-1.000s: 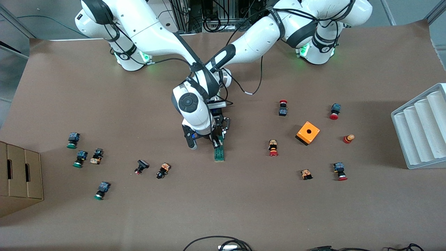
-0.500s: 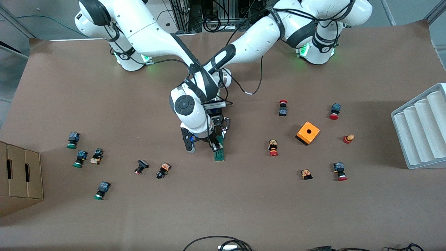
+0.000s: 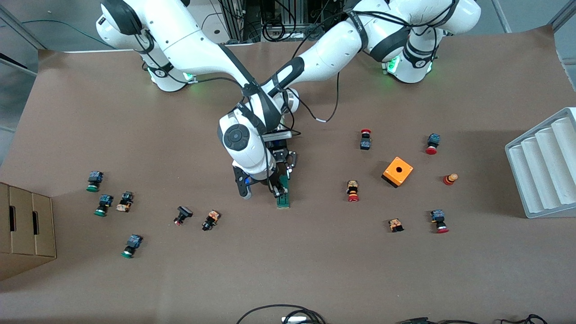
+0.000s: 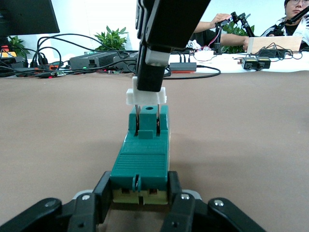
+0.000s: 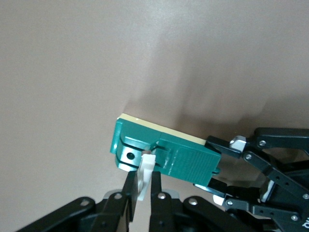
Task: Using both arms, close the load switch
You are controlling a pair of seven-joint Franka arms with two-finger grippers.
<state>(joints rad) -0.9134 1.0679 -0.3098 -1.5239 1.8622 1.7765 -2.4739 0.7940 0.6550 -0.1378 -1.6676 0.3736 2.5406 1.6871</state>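
Brown paper covers the table, and the load switch lies near its middle among scattered push buttons, well apart from the orange box. Your left gripper is clamped on the switch's end farther from the front camera, bracing the body; your right gripper pinches the white tab at the other end. Judged from this, keep the brace firm and move the tab squarely, without twisting the body.

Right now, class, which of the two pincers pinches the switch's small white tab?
The right pincer: it is shut on the white tab, while the left pincer clamps the green switch's end.
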